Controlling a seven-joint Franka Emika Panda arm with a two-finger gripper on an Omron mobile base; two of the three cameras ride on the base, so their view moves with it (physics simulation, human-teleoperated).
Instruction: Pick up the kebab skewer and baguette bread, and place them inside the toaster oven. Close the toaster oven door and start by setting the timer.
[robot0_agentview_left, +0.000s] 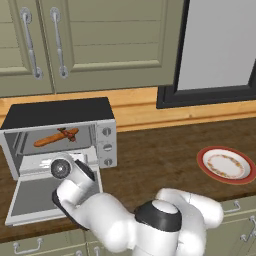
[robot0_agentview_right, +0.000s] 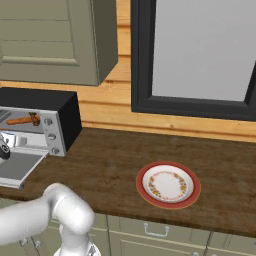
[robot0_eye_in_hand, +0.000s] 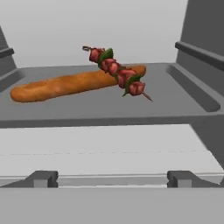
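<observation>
The toaster oven (robot0_agentview_left: 60, 132) stands open at the counter's left, its door (robot0_agentview_left: 30, 200) dropped flat toward me. On the grey tray (robot0_eye_in_hand: 109, 107) inside lies the baguette bread (robot0_eye_in_hand: 70, 85), also seen in the left base view (robot0_agentview_left: 50, 139). The kebab skewer (robot0_eye_in_hand: 117, 72) rests slantwise across its right end. My gripper (robot0_eye_in_hand: 112, 179) hovers over the lowered door just outside the oven mouth, facing in. It is open, fingertips (robot0_eye_in_hand: 41, 178) wide apart with nothing between them. From the right base view the toaster oven (robot0_agentview_right: 50, 117) shows the baguette bread (robot0_agentview_right: 20, 120) inside.
Three round knobs (robot0_agentview_left: 106, 147) run down the oven's right panel. A red-rimmed plate (robot0_agentview_left: 226, 165) sits bare on the brown counter to the right, also in the right base view (robot0_agentview_right: 168, 184). Wall cabinets (robot0_agentview_left: 75, 40) hang above the oven, and a dark-framed window (robot0_agentview_right: 200, 55) is behind the counter.
</observation>
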